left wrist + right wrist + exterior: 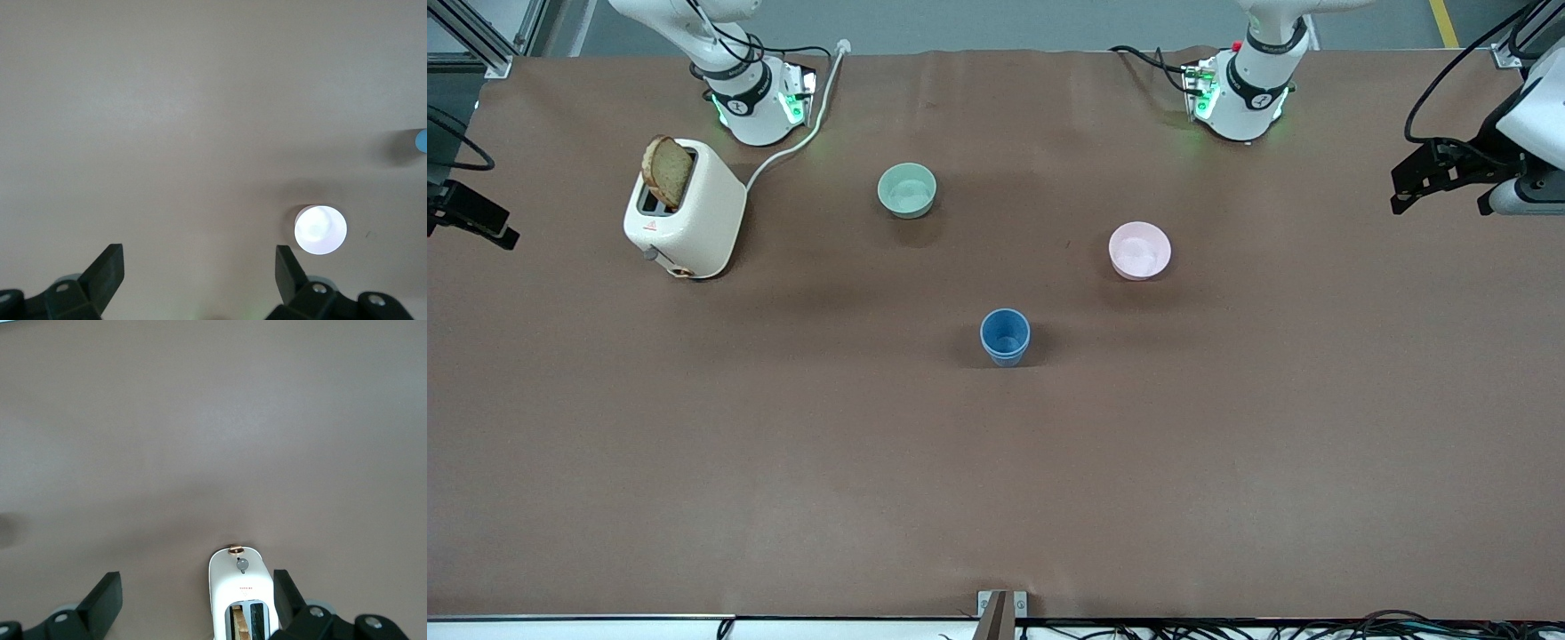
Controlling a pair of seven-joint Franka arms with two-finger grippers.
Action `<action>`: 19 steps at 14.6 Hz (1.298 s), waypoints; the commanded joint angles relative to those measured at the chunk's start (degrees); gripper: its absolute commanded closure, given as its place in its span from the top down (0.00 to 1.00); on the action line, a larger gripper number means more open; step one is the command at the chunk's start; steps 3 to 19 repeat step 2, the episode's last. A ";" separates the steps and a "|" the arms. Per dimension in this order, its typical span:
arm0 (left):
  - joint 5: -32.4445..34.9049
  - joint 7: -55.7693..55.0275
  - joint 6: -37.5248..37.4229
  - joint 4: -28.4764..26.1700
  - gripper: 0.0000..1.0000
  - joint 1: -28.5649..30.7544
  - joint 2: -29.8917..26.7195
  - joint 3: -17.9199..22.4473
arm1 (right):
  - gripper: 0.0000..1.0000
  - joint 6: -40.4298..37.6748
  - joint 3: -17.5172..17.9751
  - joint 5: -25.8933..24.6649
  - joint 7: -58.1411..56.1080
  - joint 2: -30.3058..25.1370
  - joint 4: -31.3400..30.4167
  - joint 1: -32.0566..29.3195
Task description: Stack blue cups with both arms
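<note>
The blue cups are what I'm watching. They stand upright as one nested stack near the middle of the surface, nearer the front camera than either bowl. I read a second rim just below the top one, so I judge that both cups are there and the stacking is done. By size, the brown surface comes first, and there is one. Next come two white arms, the left arm and the right arm, each rising from its base and out of the front view. That would explain why nothing crowds the stack; I take both to be waiting. The left gripper hangs high over the surface at its own arm's end, with the pink bowl below it. Its jaws are spread wide with nothing between them. The right gripper hangs high over the toaster's end of the surface, its jaws equally wide and holding nothing. There is one cream toaster toward the right arm's end, corded, with one slice of bread poking out of a slot. There are two bowls: the pale green bowl, and the pink bowl toward the left arm's end. Both stand well apart from the stack, and I'd guess they are only distractors. The two cups are the smallest things.
</note>
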 commanded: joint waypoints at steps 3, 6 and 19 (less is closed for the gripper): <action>-1.16 0.23 -1.23 1.64 1.00 0.47 0.63 -0.11 | 1.00 0.29 0.24 1.00 -0.72 -0.99 -1.21 -0.14; -1.16 0.23 -1.23 1.64 1.00 0.47 0.63 -0.11 | 1.00 0.29 0.24 1.00 -0.72 -0.99 -1.21 -0.14; -1.16 0.23 -1.23 1.64 1.00 0.47 0.63 -0.11 | 1.00 0.29 0.24 1.00 -0.72 -0.99 -1.21 -0.14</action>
